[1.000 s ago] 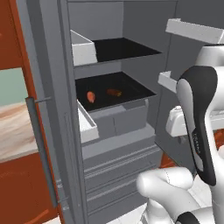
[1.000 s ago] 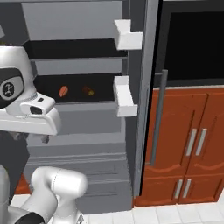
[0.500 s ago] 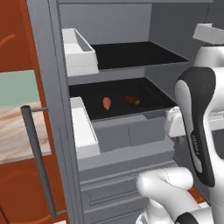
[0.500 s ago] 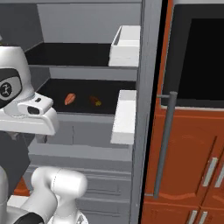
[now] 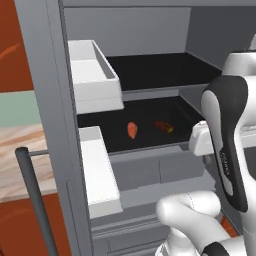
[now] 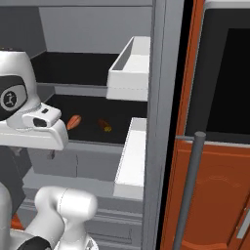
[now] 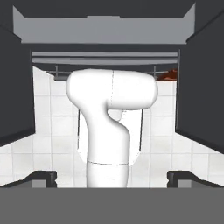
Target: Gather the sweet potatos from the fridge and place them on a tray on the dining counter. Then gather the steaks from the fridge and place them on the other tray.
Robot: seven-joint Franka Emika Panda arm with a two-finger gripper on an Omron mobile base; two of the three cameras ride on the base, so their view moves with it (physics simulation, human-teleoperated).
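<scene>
**A:** Start close in. What are the fingers doing?

**B:** In the hand view the gripper [image 7: 112,177] points down at the white floor tiles, its two dark fingertips [image 7: 41,177] spread as wide as they go, with nothing between them. The hand is raised in front of the fridge, well apart from the food.

**A:** And further in?

**B:** The fridge [image 5: 50,125] stands open in front of the base. Nearest are the white door bins [image 5: 97,170], then the grey crisper fronts, then the dark middle shelf [image 5: 150,107]. Two sweet potatos [image 5: 132,130] lie on that shelf, near each other but not touching. One is a bright orange lump; the other, to its right, is darker and more reddish. In the right base view they sit just past the arm's white link. I can't make out any steaks from here.

**A:** How would you expect them to handle?

**B:** My guess: stiff, fairly light, not fragile, so a firm squeeze should be safe. They are rounded and tapered, so they may roll or twist out if pinched near a tip.

**A:** So where to hold?

**B:** Across the thick middle, jaws square to the long axis, reaching in level under the upper shelf. The orange one looks the easier first pick, as it lies slightly nearer the shelf's front edge.
</scene>
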